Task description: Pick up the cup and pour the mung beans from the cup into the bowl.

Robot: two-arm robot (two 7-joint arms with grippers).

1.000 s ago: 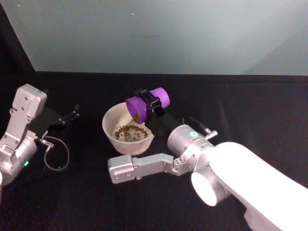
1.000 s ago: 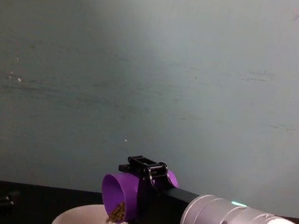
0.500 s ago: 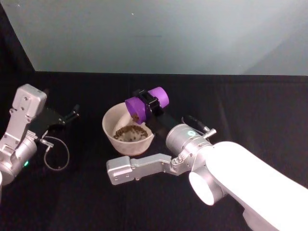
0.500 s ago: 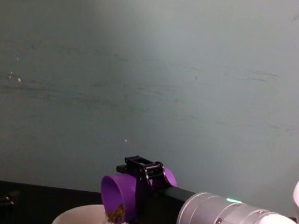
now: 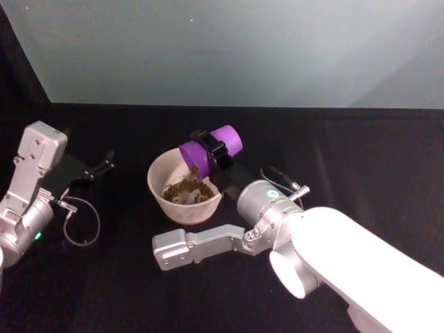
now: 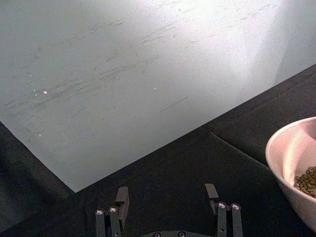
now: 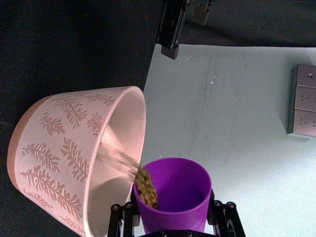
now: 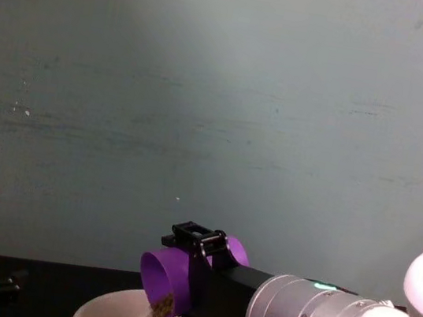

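Our right gripper (image 5: pixel 214 151) is clamped on the purple cup (image 5: pixel 227 139), one finger on each side of its body. We see the cup tipped almost onto its side, mouth low over the bowl (image 5: pixel 155 182) at its far right rim. Mung beans (image 7: pixel 146 187) stream off the lip into the bowl, where a heap of them lies. The bowl sits on the black table (image 5: pixel 347 159). The left gripper (image 5: pixel 96 168) is well off to the left, fingers spread, holding nothing.

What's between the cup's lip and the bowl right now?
A stream of mung beans, running from the tilted cup in the right gripper down into the bowl. Clearest in the right wrist view.
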